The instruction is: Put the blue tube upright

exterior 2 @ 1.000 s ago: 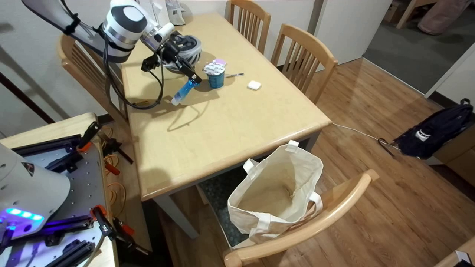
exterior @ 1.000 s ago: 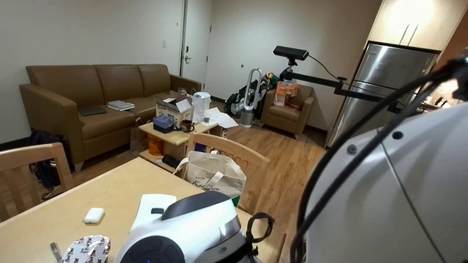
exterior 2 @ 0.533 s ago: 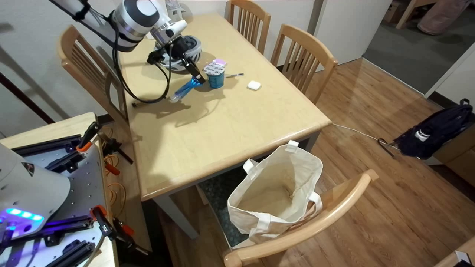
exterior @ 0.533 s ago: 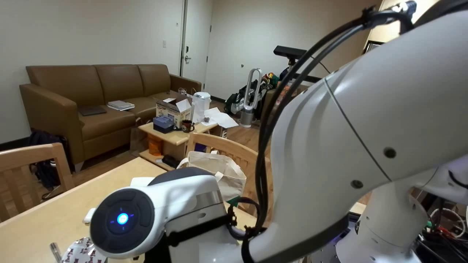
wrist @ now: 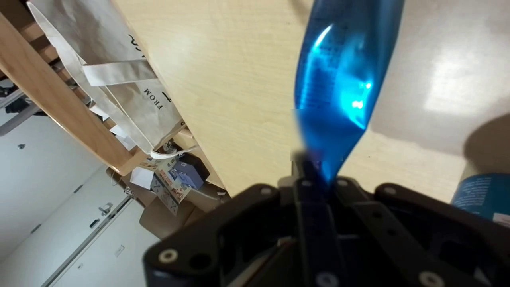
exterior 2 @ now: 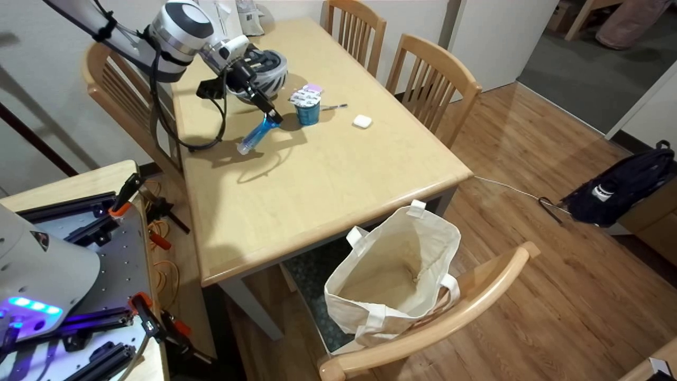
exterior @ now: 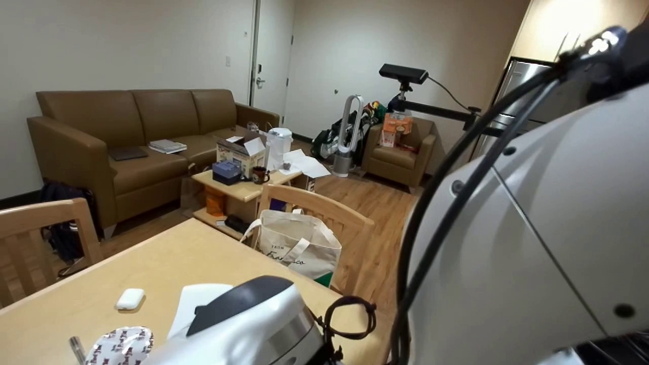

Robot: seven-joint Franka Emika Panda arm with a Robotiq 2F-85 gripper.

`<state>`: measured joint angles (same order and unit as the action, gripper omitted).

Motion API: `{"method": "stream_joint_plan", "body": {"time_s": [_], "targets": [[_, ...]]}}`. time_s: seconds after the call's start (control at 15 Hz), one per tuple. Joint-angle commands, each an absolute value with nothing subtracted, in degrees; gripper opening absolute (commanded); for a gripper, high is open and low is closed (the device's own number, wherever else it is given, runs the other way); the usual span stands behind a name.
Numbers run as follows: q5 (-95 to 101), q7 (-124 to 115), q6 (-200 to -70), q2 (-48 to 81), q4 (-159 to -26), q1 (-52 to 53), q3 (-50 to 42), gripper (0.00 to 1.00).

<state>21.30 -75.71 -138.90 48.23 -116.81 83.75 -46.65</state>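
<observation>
The blue tube [exterior 2: 257, 135] is shiny and flattened at one end, with a clear cap at the other. My gripper [exterior 2: 275, 117] is shut on its flat end and holds it tilted over the table [exterior 2: 338, 174]. The cap end points down and toward the robot base side; I cannot tell if it touches the table. In the wrist view the tube [wrist: 346, 75] runs up from between the fingertips [wrist: 322, 179], and its cap end is out of frame. In an exterior view only the white wrist and a large white link of the arm [exterior: 243, 329] show; gripper and tube are out of view there.
A teal cup with a foil lid [exterior 2: 307, 108] stands close beside the gripper; it also shows in the wrist view [wrist: 486, 197]. A pen [exterior 2: 334, 107], a white case [exterior 2: 362, 121] and a grey-black round object [exterior 2: 271, 69] are on the table. A tote bag [exterior 2: 391, 286] sits on a chair.
The gripper with the tube shifted right toward the cup half a second ago, then moved back left and slightly forward. The tube stays held and is a little steeper now.
</observation>
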Motion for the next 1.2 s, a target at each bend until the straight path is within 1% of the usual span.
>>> {"method": "stream_joint_plan", "body": {"time_s": [0.0, 0.13, 0.4, 0.6, 0.73, 1.13], "targets": [[25.7, -76.9, -137.3, 46.6, -116.1, 82.1, -45.5, 0.00], [32.3, -80.1, -135.6, 49.4, -114.7, 85.4, -49.7, 0.00], [42.9, -91.0, -133.0, 51.8, -112.0, 85.4, -50.4, 0.00], [48.8, -102.4, -128.6, 54.5, -109.7, 83.5, -47.4, 0.00], [52.0, -109.5, -123.0, 56.3, -108.2, 82.4, -44.2, 0.00], [60.2, -122.7, -104.0, 59.3, -101.6, 73.9, -30.5, 0.00]]}}
